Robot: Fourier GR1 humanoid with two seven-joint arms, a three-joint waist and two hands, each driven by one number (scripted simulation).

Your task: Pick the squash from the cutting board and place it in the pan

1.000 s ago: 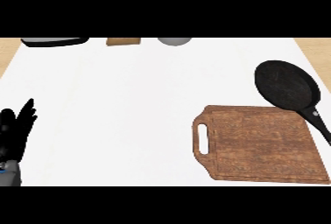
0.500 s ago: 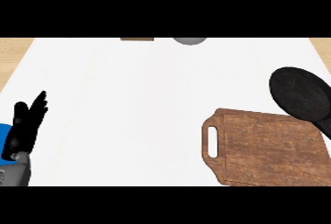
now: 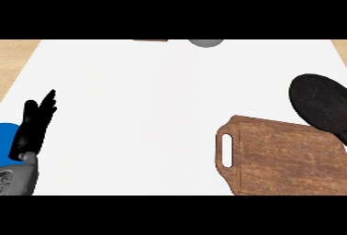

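Observation:
A brown wooden cutting board (image 3: 284, 158) with a handle slot lies at the lower right of the white counter. Nothing rests on the part of it that shows, and no squash is visible anywhere. A black pan (image 3: 322, 104) sits just behind the board at the right edge, partly cut off. My left hand (image 3: 35, 125) stands at the far left with its fingers straight and pointing up, holding nothing, far from board and pan. My right hand does not appear.
A grey round object (image 3: 205, 42) and a brown item (image 3: 150, 40) sit at the counter's far edge, mostly cut off. A blue patch (image 3: 8, 140) shows beside my left forearm. Wooden floor (image 3: 15, 59) borders the counter at both sides.
The view has shifted, so the board, pan and far objects have slid rightward in the picture. My left hand shows higher and further in, still open.

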